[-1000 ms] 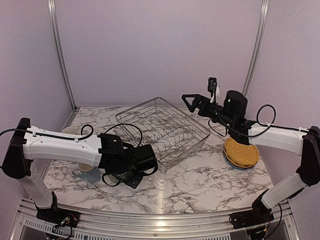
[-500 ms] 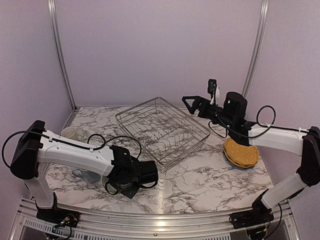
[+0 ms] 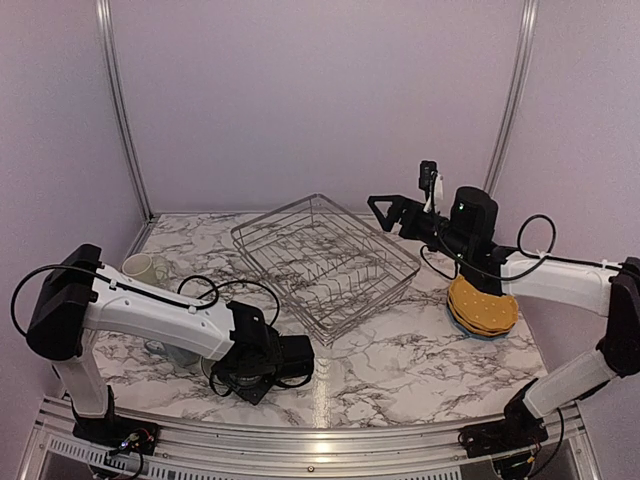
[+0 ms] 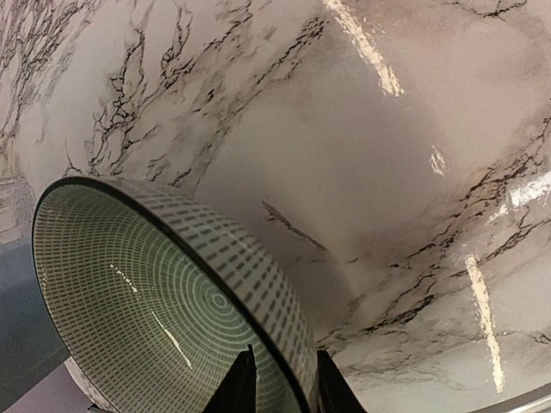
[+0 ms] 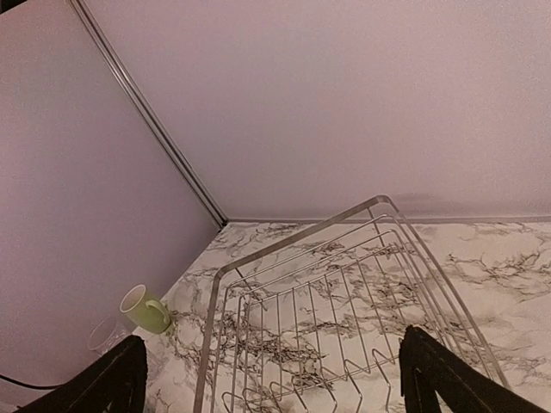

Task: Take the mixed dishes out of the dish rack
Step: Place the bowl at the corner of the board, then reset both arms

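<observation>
A pale green bowl (image 4: 172, 310) with a dark rim fills the lower left of the left wrist view, low over the marble. My left gripper (image 4: 284, 383) (image 3: 250, 372) straddles its rim: one finger inside and apart from the rim, the other against the outer wall, jaws slightly open. From above, the gripper hides most of the bowl. The dish rack (image 3: 325, 260) (image 5: 344, 292) holds nothing. My right gripper (image 3: 400, 190) (image 5: 275, 379) hovers wide open above the rack's right corner, with nothing in it.
Yellow-orange plates (image 3: 482, 305) are stacked on a blue one at the right. A pale green cup (image 3: 145, 267) (image 5: 146, 310) and a clear glass (image 5: 103, 335) stand at the far left. A light blue mug (image 3: 180, 350) sits beside the left arm.
My left arm has swung toward the near edge and sunk lower with the bowl, and its fingers have parted slightly around the rim. The right arm has barely shifted.
</observation>
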### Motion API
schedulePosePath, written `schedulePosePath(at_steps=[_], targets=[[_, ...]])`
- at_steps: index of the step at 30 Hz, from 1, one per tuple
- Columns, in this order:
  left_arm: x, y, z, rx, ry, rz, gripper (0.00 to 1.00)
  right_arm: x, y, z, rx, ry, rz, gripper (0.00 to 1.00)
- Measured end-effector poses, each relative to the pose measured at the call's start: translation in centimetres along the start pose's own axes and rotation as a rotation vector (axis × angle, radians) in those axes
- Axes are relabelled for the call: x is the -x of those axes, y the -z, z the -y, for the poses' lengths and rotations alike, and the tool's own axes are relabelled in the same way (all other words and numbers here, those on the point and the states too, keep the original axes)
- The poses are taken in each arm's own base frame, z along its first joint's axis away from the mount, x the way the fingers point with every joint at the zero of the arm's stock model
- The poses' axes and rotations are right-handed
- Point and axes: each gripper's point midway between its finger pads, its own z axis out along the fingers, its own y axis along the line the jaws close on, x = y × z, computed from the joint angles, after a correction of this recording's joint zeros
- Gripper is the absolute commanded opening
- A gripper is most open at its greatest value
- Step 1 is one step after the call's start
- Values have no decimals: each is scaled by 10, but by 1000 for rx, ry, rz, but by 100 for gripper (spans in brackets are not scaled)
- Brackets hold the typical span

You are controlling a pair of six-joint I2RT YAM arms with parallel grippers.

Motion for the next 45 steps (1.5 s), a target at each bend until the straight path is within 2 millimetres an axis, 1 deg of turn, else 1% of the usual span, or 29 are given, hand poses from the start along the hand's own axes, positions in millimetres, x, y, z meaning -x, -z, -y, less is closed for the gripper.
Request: schedulePosePath(at_steps=[3,7,9,11,14,15,18,21,23,24,26,27,29,31,32,36,37,38,39,42,45], targets=[[-1,0,-2,8,-2,-3,37,1,3,1,-13,7,0,98],[2,5,-1,2,3,7,59,11,13,-2,-23,31,21,99],[7,12,0,-16,12,29,70,17,18,-4,-31,50,32,98],[13,23,-1,-39,21,61,76,21,23,-5,-46,75,37,99],[25,47,-6,-82,41,132,82,29,35,-2,-96,139,32,98],[30,58,-9,-100,56,166,83,34,40,-2,-118,166,35,99],[47,92,-20,-145,91,275,85,55,61,-4,-173,240,58,99],[66,130,-38,-176,131,426,88,79,87,-11,-220,296,100,98],[82,160,-55,-176,164,556,91,93,106,-15,-250,323,126,99],[88,171,-62,-172,178,609,93,99,116,-16,-266,333,136,99],[102,198,-81,-152,214,738,97,109,133,-19,-295,348,153,98],[110,215,-93,-141,242,817,98,114,141,-20,-306,355,161,99],[120,242,-114,-141,298,940,99,120,156,-23,-325,366,171,99],[123,266,-139,-157,366,1054,99,126,170,-26,-337,375,180,99],[124,278,-155,-165,409,1112,99,129,177,-27,-343,381,184,98],[114,318,-230,-148,588,1305,99,143,200,-37,-349,390,215,98],[109,328,-247,-136,628,1347,99,147,206,-40,-348,392,225,98],[105,336,-259,-127,654,1380,99,151,212,-43,-344,393,236,98],[100,346,-270,-121,675,1417,99,154,218,-46,-338,394,249,98],[81,372,-294,-122,716,1519,99,166,236,-57,-320,399,294,98],[60,388,-311,-137,749,1600,99,178,251,-67,-300,405,341,99]])
